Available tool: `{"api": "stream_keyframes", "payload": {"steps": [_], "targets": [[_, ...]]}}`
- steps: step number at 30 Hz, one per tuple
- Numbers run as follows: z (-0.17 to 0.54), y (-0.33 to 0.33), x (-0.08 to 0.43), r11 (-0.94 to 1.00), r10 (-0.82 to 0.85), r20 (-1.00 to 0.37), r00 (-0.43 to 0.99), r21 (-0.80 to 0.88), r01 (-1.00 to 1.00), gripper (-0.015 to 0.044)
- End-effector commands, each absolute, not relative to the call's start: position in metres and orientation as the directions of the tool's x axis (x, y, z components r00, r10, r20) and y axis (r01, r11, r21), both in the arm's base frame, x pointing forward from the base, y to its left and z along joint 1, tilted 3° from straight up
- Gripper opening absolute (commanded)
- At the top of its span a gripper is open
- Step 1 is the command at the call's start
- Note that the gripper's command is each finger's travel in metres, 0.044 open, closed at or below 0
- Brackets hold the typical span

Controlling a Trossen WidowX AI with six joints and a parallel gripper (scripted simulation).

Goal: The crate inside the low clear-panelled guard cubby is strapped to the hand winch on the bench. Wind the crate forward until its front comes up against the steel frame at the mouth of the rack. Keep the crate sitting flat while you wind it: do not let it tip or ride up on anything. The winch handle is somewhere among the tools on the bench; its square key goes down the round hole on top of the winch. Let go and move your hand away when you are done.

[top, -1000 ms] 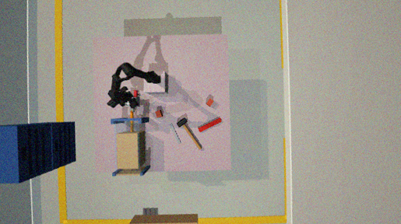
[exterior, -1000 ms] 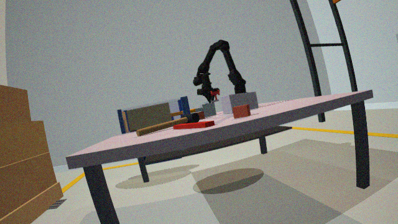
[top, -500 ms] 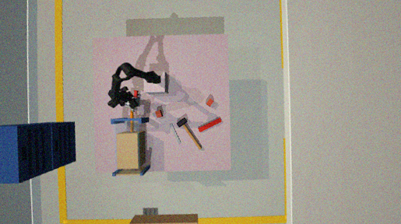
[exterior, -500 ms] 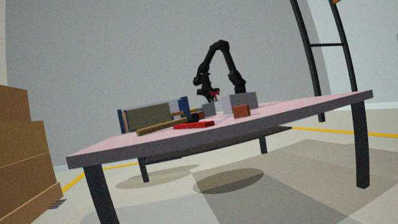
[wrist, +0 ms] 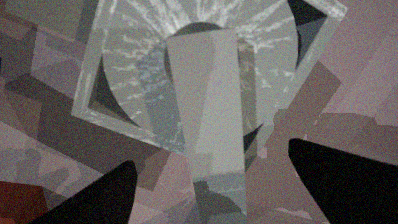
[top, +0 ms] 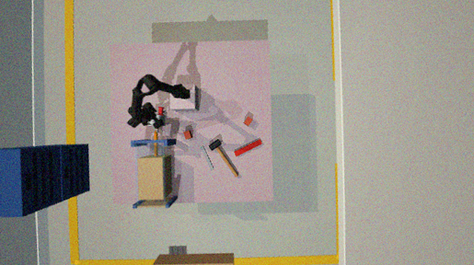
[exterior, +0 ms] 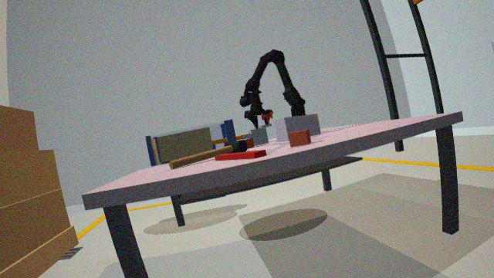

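Observation:
The tan crate lies flat in the clear-panelled cubby; a gap shows in the overhead view between its front and the blue frame. An orange strap runs from it to the grey winch. The winch handle stands on the winch; its grey bar rises from the round hole and its red grip is beside my hand. My gripper is open, with its fingertips apart on either side of the bar. The key's depth is hidden.
A hammer, a red bar and a thin rod lie beside the cubby. One orange-red block is near the winch, another farther off. A pale box is at the arm's base.

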State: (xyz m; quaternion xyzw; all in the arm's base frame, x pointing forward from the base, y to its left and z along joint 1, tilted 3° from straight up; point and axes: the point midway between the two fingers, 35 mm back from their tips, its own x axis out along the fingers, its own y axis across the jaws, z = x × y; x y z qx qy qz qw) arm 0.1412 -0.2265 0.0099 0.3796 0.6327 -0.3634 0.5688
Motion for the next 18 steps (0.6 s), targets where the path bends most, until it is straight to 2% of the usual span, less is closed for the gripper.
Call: {"api": "stream_keyframes", "payload": {"steps": [1, 5, 12, 18], "targets": [[0.01, -0.227, 0.14, 0.448, 0.065, -0.995, -0.07, -0.034, 0.893, 0.044], [0.036, -0.231, 0.145, 0.448, 0.049, -0.997, -0.063, -0.035, 0.893, 0.044], [0.137, -0.226, 0.146, 0.448, -0.007, -0.999, -0.039, -0.038, 0.893, 0.044], [0.14, -0.225, 0.146, 0.448, -0.008, -0.999, -0.038, -0.038, 0.893, 0.044]]}}
